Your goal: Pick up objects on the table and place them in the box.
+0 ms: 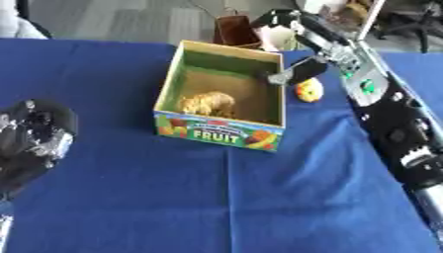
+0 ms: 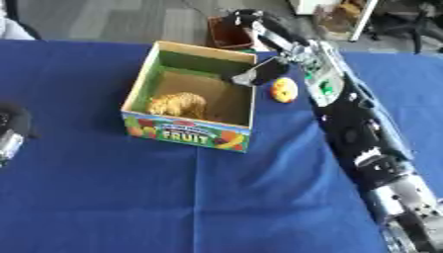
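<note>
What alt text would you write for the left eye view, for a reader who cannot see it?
An open fruit box sits on a blue table with a tan item inside it. The robot's right arm reaches past the box's far right corner, near a yellow-orange object on the cloth. The left hand shows at the left edge.

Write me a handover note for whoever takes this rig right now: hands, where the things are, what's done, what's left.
Right hand: reached out past the far right corner of the box, by a brown container and a white thing; I cannot tell its fingers or whether it holds anything.
Left hand: idle at the left edge of the table, fingers curled, holding nothing.
Done: a tan lumpy item lies inside the box.
Left: a small yellow and orange item on the cloth just right of the box, apart from it.
</note>
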Robot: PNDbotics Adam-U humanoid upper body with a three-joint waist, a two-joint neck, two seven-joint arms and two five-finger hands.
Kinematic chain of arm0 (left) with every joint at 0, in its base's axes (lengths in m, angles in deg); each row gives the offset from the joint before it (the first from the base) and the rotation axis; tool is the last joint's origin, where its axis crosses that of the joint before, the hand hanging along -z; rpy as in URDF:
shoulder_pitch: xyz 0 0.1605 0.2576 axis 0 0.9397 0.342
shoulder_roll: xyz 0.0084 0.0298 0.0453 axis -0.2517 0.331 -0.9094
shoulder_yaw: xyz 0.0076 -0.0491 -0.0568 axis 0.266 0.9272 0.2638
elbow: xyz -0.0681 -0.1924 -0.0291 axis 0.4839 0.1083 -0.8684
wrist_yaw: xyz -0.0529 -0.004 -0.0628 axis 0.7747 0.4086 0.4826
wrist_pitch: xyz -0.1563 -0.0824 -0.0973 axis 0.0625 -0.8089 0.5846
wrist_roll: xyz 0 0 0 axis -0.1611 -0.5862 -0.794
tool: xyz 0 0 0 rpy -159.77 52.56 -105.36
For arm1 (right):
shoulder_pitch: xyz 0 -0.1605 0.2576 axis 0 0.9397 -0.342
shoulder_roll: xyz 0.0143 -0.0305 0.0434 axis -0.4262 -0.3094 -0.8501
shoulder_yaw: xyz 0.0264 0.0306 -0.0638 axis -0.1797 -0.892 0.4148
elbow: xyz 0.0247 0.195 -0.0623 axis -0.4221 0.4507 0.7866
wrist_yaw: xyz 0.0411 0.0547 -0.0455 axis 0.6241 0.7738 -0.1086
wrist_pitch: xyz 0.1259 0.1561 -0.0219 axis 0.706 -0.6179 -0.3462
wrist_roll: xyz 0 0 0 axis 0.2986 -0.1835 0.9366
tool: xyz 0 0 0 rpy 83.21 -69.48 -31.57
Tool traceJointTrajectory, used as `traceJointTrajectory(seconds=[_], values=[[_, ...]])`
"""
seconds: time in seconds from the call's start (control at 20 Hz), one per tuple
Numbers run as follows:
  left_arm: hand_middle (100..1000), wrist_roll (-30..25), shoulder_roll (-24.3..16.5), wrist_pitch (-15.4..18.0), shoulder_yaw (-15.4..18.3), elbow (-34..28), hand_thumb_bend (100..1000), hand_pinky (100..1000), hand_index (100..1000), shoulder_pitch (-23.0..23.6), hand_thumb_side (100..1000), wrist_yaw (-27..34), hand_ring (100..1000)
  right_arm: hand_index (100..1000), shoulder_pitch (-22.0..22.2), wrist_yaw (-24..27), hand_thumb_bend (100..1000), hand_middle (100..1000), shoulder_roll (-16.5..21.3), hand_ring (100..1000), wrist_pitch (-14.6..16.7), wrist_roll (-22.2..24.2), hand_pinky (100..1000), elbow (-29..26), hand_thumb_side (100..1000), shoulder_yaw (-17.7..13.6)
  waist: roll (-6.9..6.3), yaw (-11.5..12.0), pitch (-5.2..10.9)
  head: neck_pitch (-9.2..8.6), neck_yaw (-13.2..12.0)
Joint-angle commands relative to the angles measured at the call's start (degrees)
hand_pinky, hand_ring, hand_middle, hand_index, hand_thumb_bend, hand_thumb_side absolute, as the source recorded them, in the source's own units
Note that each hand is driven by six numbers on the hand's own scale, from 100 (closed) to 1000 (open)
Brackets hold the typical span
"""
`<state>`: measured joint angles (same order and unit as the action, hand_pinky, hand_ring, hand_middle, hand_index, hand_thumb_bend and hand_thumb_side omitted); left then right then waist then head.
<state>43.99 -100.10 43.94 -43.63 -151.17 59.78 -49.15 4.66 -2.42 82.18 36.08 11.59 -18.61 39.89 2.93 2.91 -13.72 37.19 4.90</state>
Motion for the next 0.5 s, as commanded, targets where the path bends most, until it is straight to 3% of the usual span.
traceJointTrajectory(seconds=[0.05,0.5], values=[[530,0.39,-1.48,0.07,0.62,-1.23,233,546,595,-0.21,146,-0.38,493,857,0.01,1.96,485,758,5.27,823,-3.63,-1.97,822,0.15,308,-2.69,-0.24,-0.44,1.3,-0.64,-0.47],[529,0.6,-1.65,0.23,0.77,-1.38,231,546,594,0.04,146,-0.53,492,849,4.18,-0.63,458,740,10.06,811,-9.51,-8.64,812,9.49,361,-6.35,-0.88,-1.75,1.09,-1.28,-0.4]])
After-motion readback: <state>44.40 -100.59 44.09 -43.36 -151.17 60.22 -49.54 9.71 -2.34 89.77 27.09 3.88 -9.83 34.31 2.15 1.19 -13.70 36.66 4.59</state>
